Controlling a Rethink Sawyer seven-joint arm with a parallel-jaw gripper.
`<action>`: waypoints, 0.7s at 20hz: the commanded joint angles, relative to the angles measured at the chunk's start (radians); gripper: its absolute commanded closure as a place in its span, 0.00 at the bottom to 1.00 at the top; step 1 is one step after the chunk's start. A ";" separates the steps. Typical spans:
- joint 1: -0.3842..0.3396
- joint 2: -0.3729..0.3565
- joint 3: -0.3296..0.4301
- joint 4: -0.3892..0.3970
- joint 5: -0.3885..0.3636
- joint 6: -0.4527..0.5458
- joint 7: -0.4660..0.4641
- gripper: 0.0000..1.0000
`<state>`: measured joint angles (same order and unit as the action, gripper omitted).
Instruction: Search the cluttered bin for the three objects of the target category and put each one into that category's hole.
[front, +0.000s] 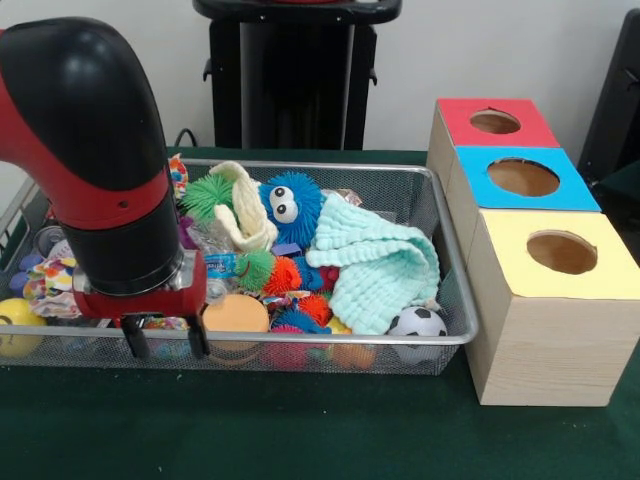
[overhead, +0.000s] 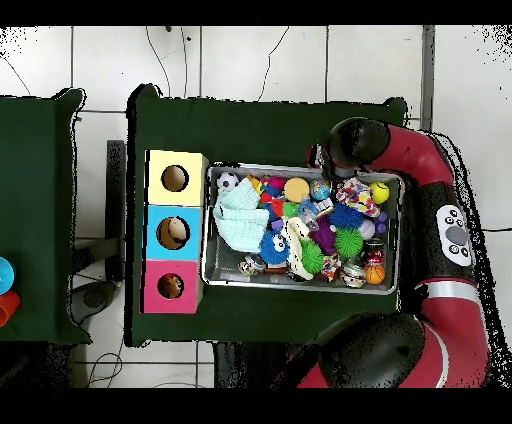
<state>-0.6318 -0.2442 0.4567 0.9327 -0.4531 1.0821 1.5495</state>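
The silver mesh bin (front: 300, 342) sits mid-table, full of toys. The mint-green waffle cloth (front: 375, 265) lies on top at its right end, nearest the boxes; overhead it shows at the bin's left end (overhead: 238, 218). The cream cloth (front: 245, 210) is draped among spiky balls near the far side. The polka-dot cloth (front: 50, 285) lies at the left end, partly hidden by my arm. My gripper (front: 165, 338) hangs open and empty over the bin's near left rim. The round hole (front: 561, 252) of the yellow-faced box is at the right.
A blue-faced box (front: 523, 177) and a red-faced box (front: 495, 122) stand in a row behind the yellow one. The bin also holds a blue furry toy (front: 290, 205), spiky balls, a small soccer ball (front: 417, 322), an orange ball (front: 236, 315) and cans (front: 45, 240).
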 joint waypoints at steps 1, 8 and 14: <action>0.012 0.043 -0.025 -0.030 -0.008 0.083 -0.052 0.00; 0.066 -0.001 -0.057 0.040 0.016 0.079 0.078 0.00; 0.093 0.249 -0.039 -0.200 -0.007 0.049 0.049 0.00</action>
<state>-0.5619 -0.1807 0.4232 0.8456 -0.4500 1.0819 1.5495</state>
